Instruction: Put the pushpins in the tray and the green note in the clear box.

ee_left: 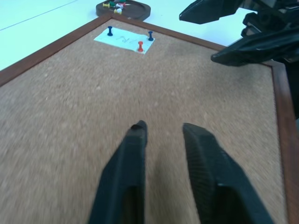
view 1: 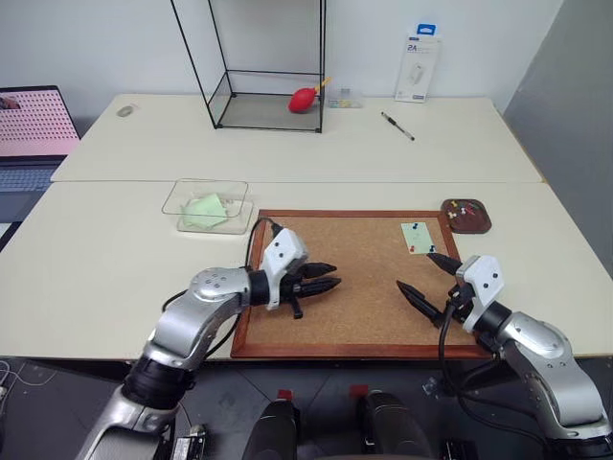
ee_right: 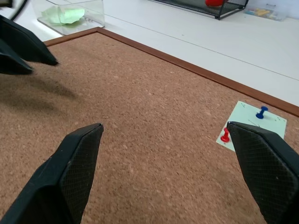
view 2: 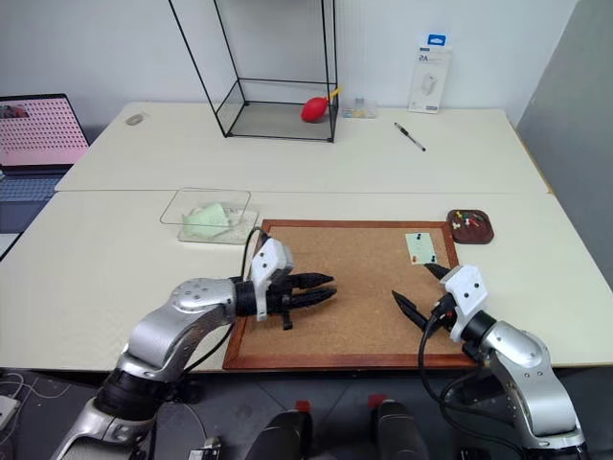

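- pale surface (view 1: 115, 249), corkboard (view 1: 354, 316) on it.
- green note (view 1: 417, 237): light, limp, pinned; lift by an edge once freed.
- pushpins (ee_right: 261, 112): tiny, slippery; pinch heads.
- left gripper (view 1: 330, 278): fingers nearly closed, empty.
- right gripper (view 1: 425, 278): fingers wide apart, empty.

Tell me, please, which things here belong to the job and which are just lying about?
Job: pushpins holding the green note, tray, clear box.

Lying about: corkboard, wrinkled green sheet, glass case, red bulb, pen, laptop.

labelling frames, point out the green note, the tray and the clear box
green note (view 1: 418, 237) left eye view, middle of the paper
tray (view 1: 476, 228) left eye view, near rim
clear box (view 1: 196, 185) left eye view, far wall
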`<state>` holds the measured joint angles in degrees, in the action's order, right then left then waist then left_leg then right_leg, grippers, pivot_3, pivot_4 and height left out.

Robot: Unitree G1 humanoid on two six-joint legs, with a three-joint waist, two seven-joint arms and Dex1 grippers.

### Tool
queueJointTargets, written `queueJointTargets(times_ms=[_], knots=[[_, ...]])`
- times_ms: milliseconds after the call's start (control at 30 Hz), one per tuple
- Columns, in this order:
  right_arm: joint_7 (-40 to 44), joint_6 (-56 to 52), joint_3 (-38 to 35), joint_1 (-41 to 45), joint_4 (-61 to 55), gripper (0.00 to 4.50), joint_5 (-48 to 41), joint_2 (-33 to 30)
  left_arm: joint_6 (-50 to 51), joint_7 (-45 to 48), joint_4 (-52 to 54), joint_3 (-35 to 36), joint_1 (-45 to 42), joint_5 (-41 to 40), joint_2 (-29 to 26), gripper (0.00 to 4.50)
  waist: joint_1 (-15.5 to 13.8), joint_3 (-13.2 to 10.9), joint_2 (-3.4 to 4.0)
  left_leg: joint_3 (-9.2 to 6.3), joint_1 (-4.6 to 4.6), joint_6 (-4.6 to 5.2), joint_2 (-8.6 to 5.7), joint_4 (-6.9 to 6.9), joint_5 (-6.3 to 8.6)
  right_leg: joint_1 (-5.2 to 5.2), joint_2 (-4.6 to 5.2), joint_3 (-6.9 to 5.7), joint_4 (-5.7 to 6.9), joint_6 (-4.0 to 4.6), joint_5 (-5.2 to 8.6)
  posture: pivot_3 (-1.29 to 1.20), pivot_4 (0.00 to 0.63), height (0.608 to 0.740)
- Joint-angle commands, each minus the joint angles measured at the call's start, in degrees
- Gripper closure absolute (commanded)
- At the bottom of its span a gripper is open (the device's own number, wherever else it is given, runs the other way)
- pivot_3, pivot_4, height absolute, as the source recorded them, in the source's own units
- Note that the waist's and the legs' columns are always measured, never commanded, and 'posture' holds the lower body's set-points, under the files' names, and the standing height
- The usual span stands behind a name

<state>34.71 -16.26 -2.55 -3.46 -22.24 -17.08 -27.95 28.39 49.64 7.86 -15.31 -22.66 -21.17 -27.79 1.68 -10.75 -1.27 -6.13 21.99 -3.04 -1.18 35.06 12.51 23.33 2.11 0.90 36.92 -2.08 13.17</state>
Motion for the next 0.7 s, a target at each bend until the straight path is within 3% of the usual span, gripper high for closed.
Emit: queueJointTargets(times_ms=[33, 100, 367, 700], knots=[[-3.10, -6.20, -1.60, 3.23, -1.86, 0.00, -3.34, 1.51, -6.02, 2.49, -7.11, -3.83, -4.05, 4.45, 3.24, 4.15, -0.01, 0.00, 0.00, -0.01, 0.00, 0.00, -0.01, 0.01, 0.00, -0.01, 0.00, -0.02, 0.02, -0.04, -0.02, 0.00, 0.150, 0.740], [-3.84, -8.15, -2.24, 4.24, -1.82, 0.00, -3.72, 1.58, -7.08, 3.37, -9.95, -4.37, -4.79, 5.20, 4.57, 4.45, 0.03, 0.00, 0.00, 0.00, -0.02, 0.00, 0.00, 0.01, 0.00, -0.01, -0.01, 0.01, 0.03, -0.04, -0.03, 0.00, 0.150, 0.740], [-7.10, -14.01, -4.26, 11.80, 1.66, 0.00, -4.34, 1.78, -12.31, 5.51, -19.75, -5.74, -5.38, 9.53, 7.06, 4.45, -0.03, 0.01, 0.01, -0.01, -0.03, 0.01, -0.02, 0.02, 0.00, -0.03, 0.00, -0.01, 0.03, -0.25, -0.15, 0.00, 0.150, 0.740], [-3.02, -10.37, 0.99, 29.60, 25.93, 0.00, 2.58, -0.31, -12.38, 6.24, -17.18, -5.80, -2.26, 10.78, 6.88, 4.45, 0.11, 0.06, 0.07, -0.04, -0.08, 0.02, -0.03, 0.02, -0.01, -0.07, -0.01, -0.03, 0.05, -0.29, -0.18, 0.00, 0.150, 0.740]])
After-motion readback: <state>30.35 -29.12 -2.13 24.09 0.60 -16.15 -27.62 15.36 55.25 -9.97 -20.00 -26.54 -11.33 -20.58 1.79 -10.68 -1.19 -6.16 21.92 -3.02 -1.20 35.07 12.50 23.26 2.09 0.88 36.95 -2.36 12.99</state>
